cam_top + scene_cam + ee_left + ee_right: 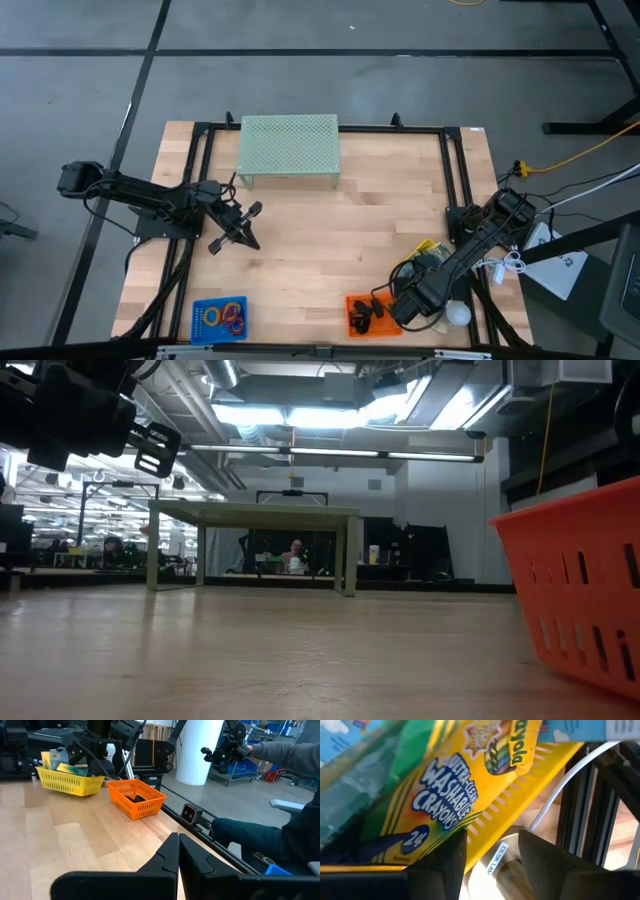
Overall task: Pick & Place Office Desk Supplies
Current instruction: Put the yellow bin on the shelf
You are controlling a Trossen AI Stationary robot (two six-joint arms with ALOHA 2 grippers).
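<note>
- I am seeing purple, orange and yellow rings (225, 318) lying loose in the blue basket (200, 324), at about seven o'clock on my table.
- A black cable is sitting coiled in the orange basket (352, 322), near five o'clock.
- A green-and-yellow crayon box (450, 785) is leaning tilted in the yellow basket (520, 785), around four o'clock.

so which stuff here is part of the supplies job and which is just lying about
Job:
- crayon box in yellow basket
- black cable in orange basket
- rings in blue basket

Lying about:
- green mesh riser
- white cable
</note>
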